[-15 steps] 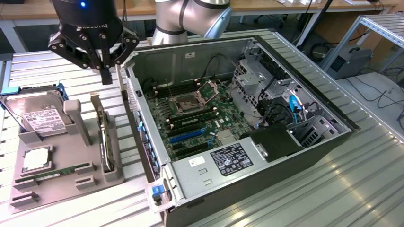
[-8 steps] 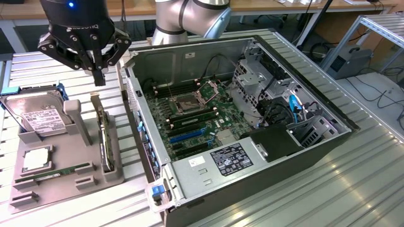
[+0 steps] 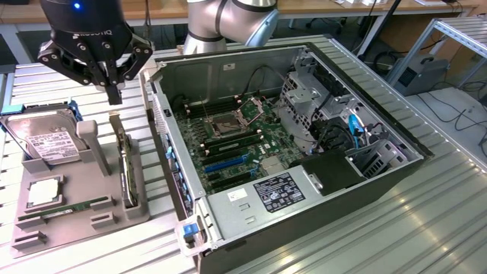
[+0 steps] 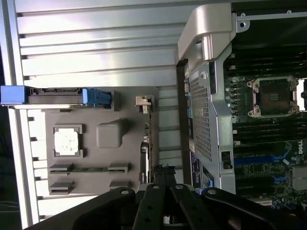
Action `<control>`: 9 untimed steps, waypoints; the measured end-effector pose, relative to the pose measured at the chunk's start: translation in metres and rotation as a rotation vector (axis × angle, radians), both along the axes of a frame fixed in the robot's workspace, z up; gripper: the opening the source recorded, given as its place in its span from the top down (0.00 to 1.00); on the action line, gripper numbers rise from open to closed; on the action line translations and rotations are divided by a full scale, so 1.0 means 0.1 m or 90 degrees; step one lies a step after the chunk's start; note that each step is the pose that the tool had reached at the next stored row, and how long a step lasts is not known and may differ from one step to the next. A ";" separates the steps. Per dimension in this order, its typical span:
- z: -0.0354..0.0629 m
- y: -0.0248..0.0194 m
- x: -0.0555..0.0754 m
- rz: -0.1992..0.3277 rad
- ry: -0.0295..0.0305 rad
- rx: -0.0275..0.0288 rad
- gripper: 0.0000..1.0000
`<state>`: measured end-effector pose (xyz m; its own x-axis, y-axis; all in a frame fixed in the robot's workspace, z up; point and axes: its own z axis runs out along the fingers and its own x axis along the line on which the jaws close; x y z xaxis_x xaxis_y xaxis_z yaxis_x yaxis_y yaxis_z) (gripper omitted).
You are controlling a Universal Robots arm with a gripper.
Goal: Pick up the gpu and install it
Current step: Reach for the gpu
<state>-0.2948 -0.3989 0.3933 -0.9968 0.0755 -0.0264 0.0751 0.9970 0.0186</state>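
The gpu (image 3: 126, 165) stands on edge in a slot of the grey parts holder (image 3: 80, 185) beside the open computer case (image 3: 304, 225), its top edge free for pinching, while the gripper (image 3: 115, 100) hangs above it, fingers (image 3: 114, 88) clenched on nothing.

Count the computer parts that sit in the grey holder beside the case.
4: the hard drive at the far end of the holder, the processor chip and the RAM stick lying nearer the camera, the gpu on edge along the side next to the case. None seems hidden.
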 end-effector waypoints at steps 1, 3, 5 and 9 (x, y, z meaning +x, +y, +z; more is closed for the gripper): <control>0.000 0.000 -0.01 0.000 0.0000 -0.0001 0.89; 0.000 0.000 -0.03 0.000 0.0000 -0.0002 0.89; 0.000 0.000 -0.04 0.000 0.0000 -0.0002 0.89; 0.000 0.000 -0.08 0.000 0.0000 -0.0007 0.89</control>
